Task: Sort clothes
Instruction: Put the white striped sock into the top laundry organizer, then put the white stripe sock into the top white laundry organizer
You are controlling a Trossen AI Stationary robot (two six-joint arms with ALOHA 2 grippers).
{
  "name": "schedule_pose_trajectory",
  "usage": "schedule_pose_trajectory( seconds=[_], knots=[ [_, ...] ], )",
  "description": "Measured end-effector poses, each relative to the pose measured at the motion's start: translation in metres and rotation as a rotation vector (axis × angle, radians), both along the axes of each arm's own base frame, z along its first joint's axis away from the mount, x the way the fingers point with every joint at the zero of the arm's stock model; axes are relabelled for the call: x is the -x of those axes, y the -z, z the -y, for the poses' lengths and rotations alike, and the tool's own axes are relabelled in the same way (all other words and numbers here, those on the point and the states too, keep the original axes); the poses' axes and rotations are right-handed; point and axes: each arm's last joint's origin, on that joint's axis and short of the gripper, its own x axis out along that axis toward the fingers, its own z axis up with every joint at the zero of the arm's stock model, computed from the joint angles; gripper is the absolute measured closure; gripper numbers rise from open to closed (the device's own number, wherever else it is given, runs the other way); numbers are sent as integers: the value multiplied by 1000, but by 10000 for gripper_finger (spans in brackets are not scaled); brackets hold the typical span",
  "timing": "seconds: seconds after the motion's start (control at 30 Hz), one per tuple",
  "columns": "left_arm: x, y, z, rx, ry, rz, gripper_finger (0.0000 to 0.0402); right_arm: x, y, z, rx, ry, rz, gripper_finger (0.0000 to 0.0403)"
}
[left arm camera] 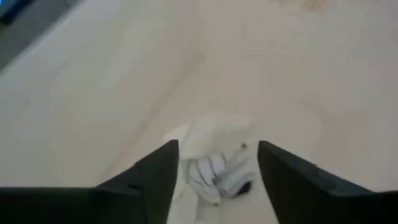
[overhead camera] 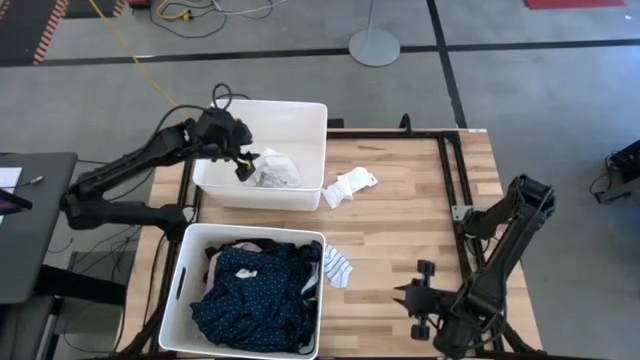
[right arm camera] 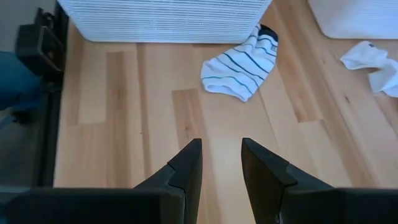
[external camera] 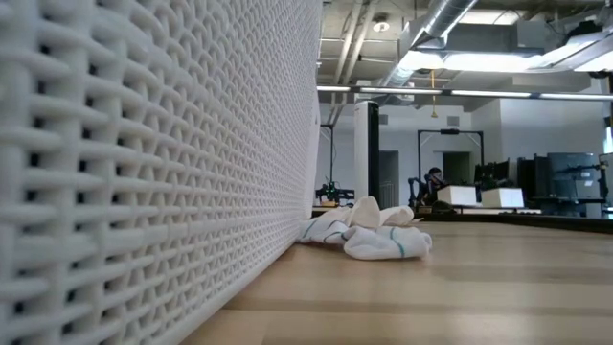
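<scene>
Over far bin [overhead camera: 300,120], left end effector [overhead camera: 243,165]

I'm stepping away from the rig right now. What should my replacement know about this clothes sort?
Left gripper: open above the far bin, a small striped sock lying in the bin just below it.
Right gripper: jaws parted, empty, moving over bare table at the near right.
Near bin: holds the navy dotted piece and other dark clothes.
Left to sort: white sock on the table beside the far bin; striped sock on the table against the near bin's corner.
</scene>
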Motion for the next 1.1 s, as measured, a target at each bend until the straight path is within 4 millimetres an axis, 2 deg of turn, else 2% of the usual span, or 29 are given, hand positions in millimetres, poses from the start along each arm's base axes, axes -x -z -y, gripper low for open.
schedule_pose_trajectory(
  seconds=[0.17, 0.33, 0.5, 0.67, 0.77, 0.93, 1.1],
  knots=[
    [4, -31, 15, 13, 98, 135, 156, -12, 12, 2, 42, 37, -25, 269],
    [11, -63, 48, -20, 269, 257, 158, -27, 33, 3, 103, 80, -58, 243],
    [22, -78, 83, -64, 380, 325, 165, -46, 51, 4, 152, 140, -6, 205],
    [29, -83, 113, -49, 493, 366, 166, -67, 62, 16, 178, 205, 6, 169],
    [29, -82, 130, -12, 580, 379, 166, -83, 66, 19, 179, 186, 23, 157],
    [18, -67, 159, 9, 680, 349, 166, -108, 71, 26, 177, 128, 29, 153],
    [6, -51, 196, -22, 766, 336, 166, -120, 83, 43, 156, 114, 12, 153]
  ],
)
